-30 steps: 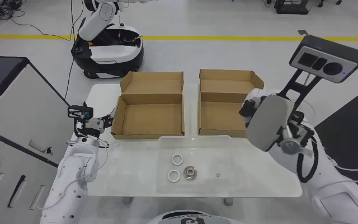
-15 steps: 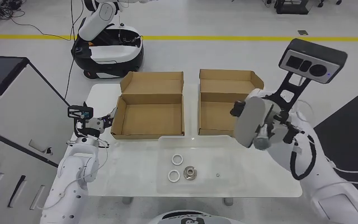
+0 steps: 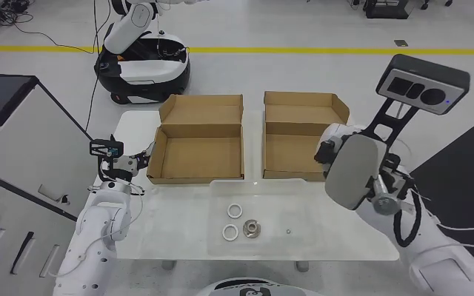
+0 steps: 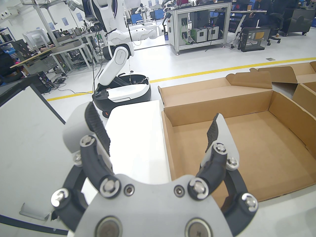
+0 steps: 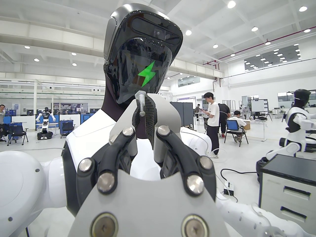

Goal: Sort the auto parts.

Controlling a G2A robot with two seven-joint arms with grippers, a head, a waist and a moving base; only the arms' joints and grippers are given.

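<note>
Now my right end effector (image 5: pixel 143 109) clamps one bolt (image 5: pixel 140 104); left end effector (image 4: pixel 154 112) apart; worktop (image 3: pixel 170 222): two boxes (image 3: pixel 196 157) (image 3: pixel 292 152), two rings (image 3: pixel 235 210) (image 3: pixel 230 232), one hub (image 3: pixel 252 227).

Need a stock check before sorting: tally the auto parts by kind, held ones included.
White rings: 2
Round metal fitting: 1
Small metal piece: 1
Bolt, in the right gripper: 1
Total: 5

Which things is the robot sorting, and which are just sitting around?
For the job: bolt in the right gripper, white ring, second white ring, round metal part, tiny metal piece, left box, right box.

Just lying about: other robot, cabinet, yellow floor line.
</note>
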